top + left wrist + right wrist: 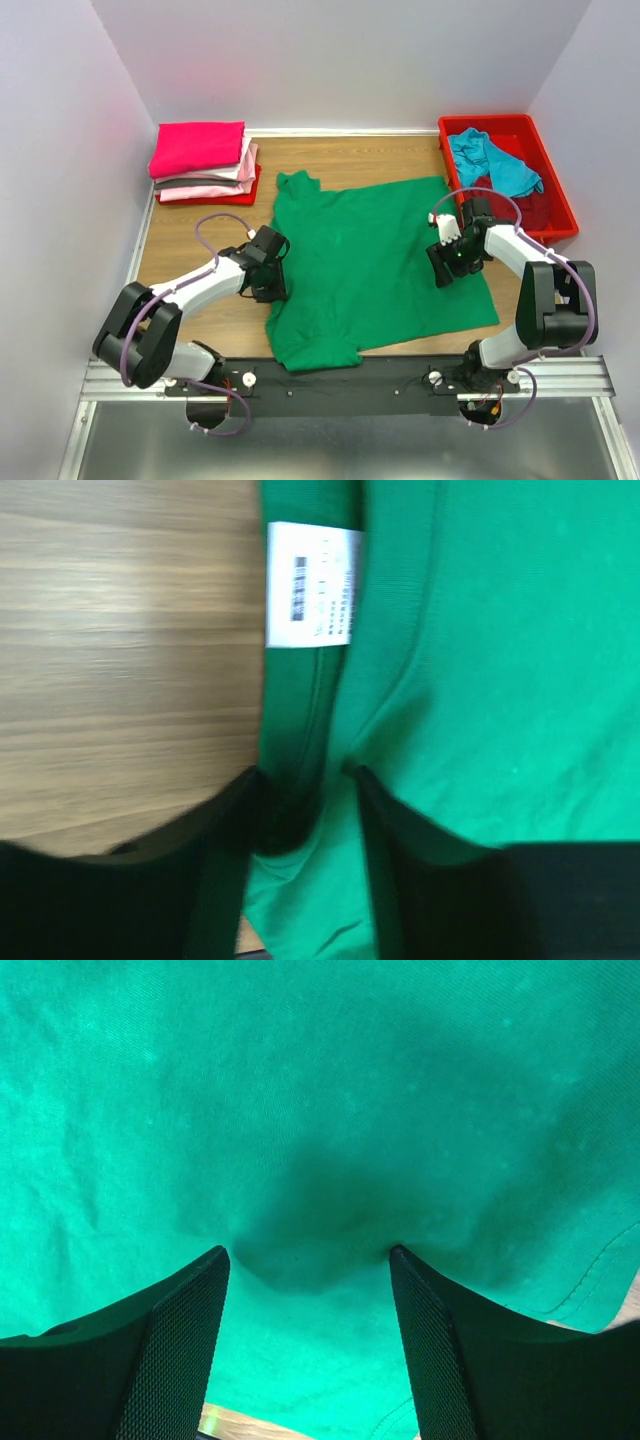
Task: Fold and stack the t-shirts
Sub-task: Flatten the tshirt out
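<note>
- The bright green cotton t-shirt lies spread flat in the middle of the wood-grain table. Its neck points to 9 o'clock, its hem to 3 o'clock, and one sleeve reaches toward me at 6 o'clock.
- My left hand is down at the shirt's 9 o'clock edge. On the left wrist camera its black fingers straddle the ribbed neckband, and the white printed label sits just beyond them. The band fills the gap, but I cannot tell whether it is truly clamped.
- My right hand is on the cloth toward the 3 o'clock side. Its wrist camera shows the fingers spread wide and released, their tips pressed onto the fabric with a shallow dark pucker between them.
- Farther back at 11 o'clock, well apart from the green shirt, is a pile of folded t-shirts. A hot pink one is on top, with light pink layers under it and dark red at the bottom.
- At 1 o'clock stands a red plastic bin, and a crumpled teal t-shirt lies inside it.
</note>
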Robot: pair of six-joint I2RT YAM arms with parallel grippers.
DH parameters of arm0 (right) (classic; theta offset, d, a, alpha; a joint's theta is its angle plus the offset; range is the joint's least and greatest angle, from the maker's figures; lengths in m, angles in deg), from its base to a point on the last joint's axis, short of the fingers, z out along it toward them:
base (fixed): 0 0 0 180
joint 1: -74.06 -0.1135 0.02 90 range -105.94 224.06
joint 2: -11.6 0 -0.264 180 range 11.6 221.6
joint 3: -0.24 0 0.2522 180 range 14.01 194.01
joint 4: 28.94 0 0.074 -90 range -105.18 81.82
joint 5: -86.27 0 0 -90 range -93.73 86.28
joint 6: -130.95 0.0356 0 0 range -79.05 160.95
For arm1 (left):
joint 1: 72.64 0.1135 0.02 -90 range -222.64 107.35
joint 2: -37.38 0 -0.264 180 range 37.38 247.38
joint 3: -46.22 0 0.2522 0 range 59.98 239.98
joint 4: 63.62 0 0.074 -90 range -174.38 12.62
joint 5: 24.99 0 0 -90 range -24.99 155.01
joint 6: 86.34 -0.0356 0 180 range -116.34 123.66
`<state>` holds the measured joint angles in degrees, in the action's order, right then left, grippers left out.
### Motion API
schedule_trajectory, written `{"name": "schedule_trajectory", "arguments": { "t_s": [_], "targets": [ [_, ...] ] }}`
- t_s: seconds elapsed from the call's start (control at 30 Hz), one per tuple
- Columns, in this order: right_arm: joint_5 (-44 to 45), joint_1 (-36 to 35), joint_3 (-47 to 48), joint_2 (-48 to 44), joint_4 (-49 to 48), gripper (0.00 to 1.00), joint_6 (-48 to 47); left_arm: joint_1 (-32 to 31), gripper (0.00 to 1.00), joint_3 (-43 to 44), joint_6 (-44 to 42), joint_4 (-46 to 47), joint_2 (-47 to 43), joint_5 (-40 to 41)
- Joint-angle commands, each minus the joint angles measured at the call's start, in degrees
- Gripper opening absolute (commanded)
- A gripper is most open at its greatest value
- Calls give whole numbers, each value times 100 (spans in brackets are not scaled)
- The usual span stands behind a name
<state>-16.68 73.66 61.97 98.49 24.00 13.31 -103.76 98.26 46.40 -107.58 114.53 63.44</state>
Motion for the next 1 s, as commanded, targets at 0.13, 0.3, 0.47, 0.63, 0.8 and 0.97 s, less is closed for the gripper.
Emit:
{"name": "schedule_trajectory", "arguments": {
  "t_s": [0.13, 0.3, 0.47, 0.63, 0.8, 0.97],
  "targets": [
    [-339, 14, 55, 65, 108, 66, -224, -141, 4, -120, 67, -863, 364, -617],
    [-401, 23, 37, 144, 160, 43, -409, -18, 1, 434, 200, -1778, -497, -292],
    [-533, 14, 125, 275, 388, 20, -602, 97, 0, 716, 208, -2368, -1068, -300],
    [-577, -197, 292, 284, 897, 7, -953, 184, 0, 716, 252, -2359, -1079, -292],
    [-647, -215, 853, -13, 1742, 3, -1516, 474, 4, 838, -256, -2228, -1017, -625],
    [-919, -215, 1644, -340, 1751, 59, -1209, 527, 51, 1462, -582, -1991, -1245, -759]
  ]
}}
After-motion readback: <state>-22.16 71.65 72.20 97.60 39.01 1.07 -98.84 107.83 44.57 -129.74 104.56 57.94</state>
